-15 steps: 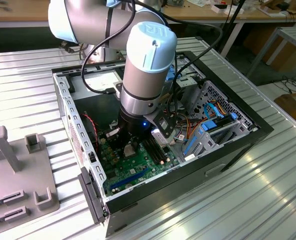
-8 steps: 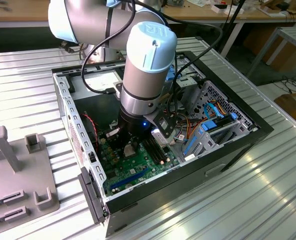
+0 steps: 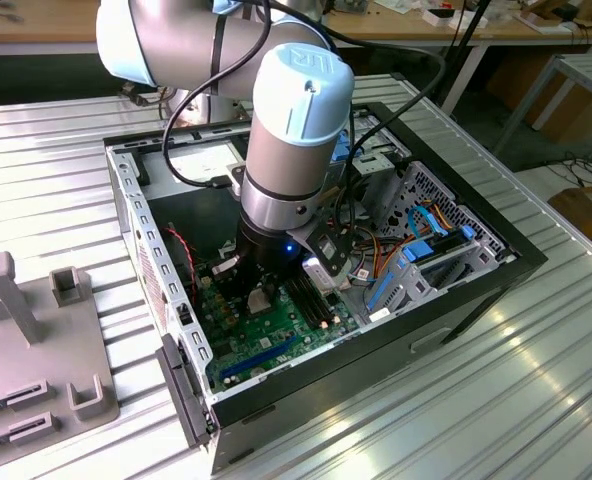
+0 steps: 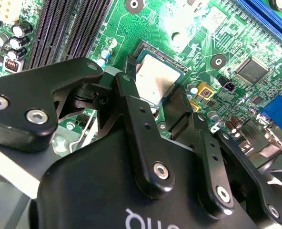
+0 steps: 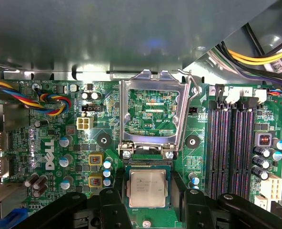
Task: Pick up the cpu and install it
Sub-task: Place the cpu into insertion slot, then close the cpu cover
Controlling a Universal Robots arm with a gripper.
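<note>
Claw [image 5: 148, 199]: clenched on the cpu, one finger [image 5: 113, 202] against each of two opposite edges.
Cpu [image 5: 147, 187]: level in the socket [image 5: 148, 165], silver face up, seen in both wrist views.
Plate [image 5: 151, 110]: swung open, lying back just past the socket.
Board [image 5: 60, 143]: green, with RAM slots [image 5: 231, 143] beside the socket.
Case [image 3: 376, 365]: black and open, on a ribbed table [image 3: 496, 420]; the arm [image 3: 291, 120] reaches down into it.
Holder [image 3: 36, 360]: grey, on the table at the exterior view's left, apart from the case.
</note>
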